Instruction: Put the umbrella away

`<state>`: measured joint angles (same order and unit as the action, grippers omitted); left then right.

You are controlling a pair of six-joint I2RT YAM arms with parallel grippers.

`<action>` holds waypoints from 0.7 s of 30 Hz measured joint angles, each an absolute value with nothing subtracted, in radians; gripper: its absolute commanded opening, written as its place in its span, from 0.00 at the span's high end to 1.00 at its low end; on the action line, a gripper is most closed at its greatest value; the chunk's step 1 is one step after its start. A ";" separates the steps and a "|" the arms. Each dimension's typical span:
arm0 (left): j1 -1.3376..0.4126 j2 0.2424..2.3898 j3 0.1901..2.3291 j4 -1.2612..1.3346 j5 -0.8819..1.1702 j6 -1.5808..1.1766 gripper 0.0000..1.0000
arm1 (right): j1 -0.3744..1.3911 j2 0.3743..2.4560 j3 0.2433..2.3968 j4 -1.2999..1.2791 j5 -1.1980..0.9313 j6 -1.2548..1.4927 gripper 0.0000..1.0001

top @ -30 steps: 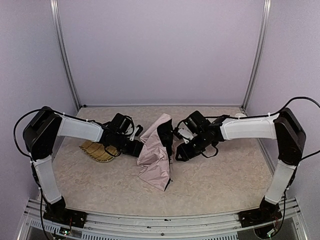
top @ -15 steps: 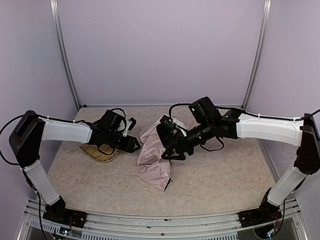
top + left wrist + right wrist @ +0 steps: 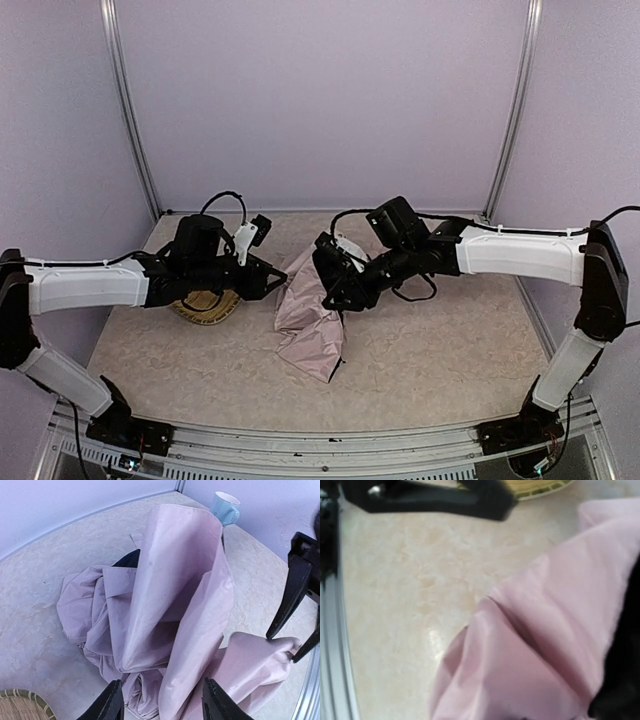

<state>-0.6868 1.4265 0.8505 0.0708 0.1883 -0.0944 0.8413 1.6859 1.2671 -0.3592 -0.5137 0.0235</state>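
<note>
The umbrella (image 3: 308,325) lies as a crumpled heap of pale pink fabric in the middle of the table, with black ribs showing at its top and lower right. It fills the left wrist view (image 3: 170,605) and the right wrist view (image 3: 555,645). My left gripper (image 3: 268,280) is at its left edge, open (image 3: 163,703), with a fold of fabric standing between the spread fingertips (image 3: 113,702). My right gripper (image 3: 336,288) sits on the heap's upper right. Its fingers (image 3: 292,592) close around a corner of the fabric.
A yellow woven tray (image 3: 203,306) lies under my left forearm, just left of the umbrella; its rim (image 3: 12,706) shows in the left wrist view. A pale blue mug (image 3: 225,507) stands near the back right corner. Purple walls enclose the table.
The raised peak of fabric has sunk lower. My right arm stretched leftwards over the heap and its gripper closed further. My left arm swung out to the left while its gripper stayed by the umbrella.
</note>
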 measured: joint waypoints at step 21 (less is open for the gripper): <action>-0.709 1.797 0.917 0.226 0.179 -0.049 0.50 | 0.703 1.819 1.364 0.028 -0.794 0.099 1.00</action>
<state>-0.7086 1.7966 0.9173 0.2260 0.1787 -0.0490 0.7033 1.8187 1.3643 0.0280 -0.7940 0.0986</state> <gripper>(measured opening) 0.506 0.006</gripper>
